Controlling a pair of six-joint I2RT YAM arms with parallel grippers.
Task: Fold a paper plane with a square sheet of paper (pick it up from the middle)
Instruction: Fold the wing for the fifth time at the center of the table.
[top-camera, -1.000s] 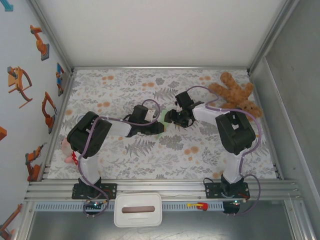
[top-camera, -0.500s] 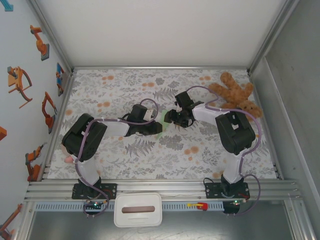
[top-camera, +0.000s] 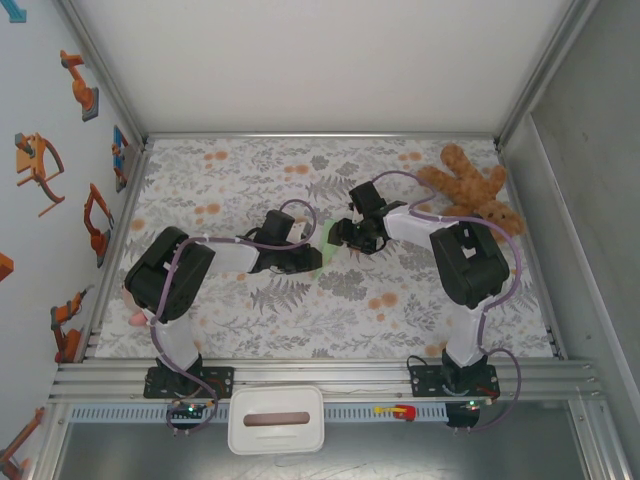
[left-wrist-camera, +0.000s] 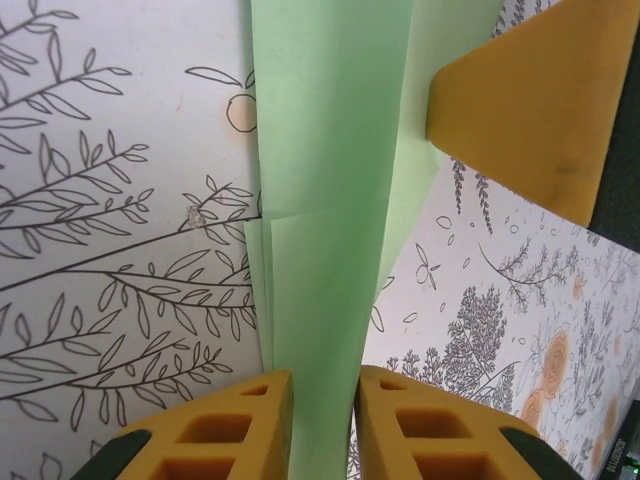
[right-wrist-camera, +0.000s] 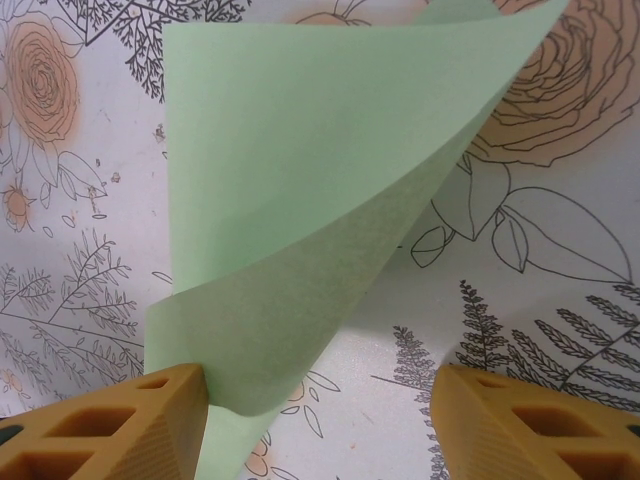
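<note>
The pale mint-green sheet of paper (top-camera: 327, 243) lies mid-table, folded into a long narrow layered strip (left-wrist-camera: 325, 180). My left gripper (left-wrist-camera: 323, 385) is partly open around the strip's raised middle fold, with its yellow fingers (left-wrist-camera: 220, 420) on both sides. It reaches in from the left (top-camera: 308, 258). My right gripper (right-wrist-camera: 322, 385) is open, low over the table. A lifted pointed flap of the paper (right-wrist-camera: 300, 210) curls up against its left finger (right-wrist-camera: 165, 415). The right finger (right-wrist-camera: 520, 415) stands well apart from the flap. This gripper meets the paper from the right (top-camera: 340, 236).
A brown teddy bear (top-camera: 470, 188) lies at the far right of the floral tablecloth (top-camera: 400, 300). A pink-and-white toy (top-camera: 133, 316) sits by the left arm's base. A white lidded box (top-camera: 276, 420) stands below the front rail. Metal walls enclose the table.
The left arm's elbow has swung out to the left and lower. Both grippers have stayed at the paper, with the left still partly open around it.
</note>
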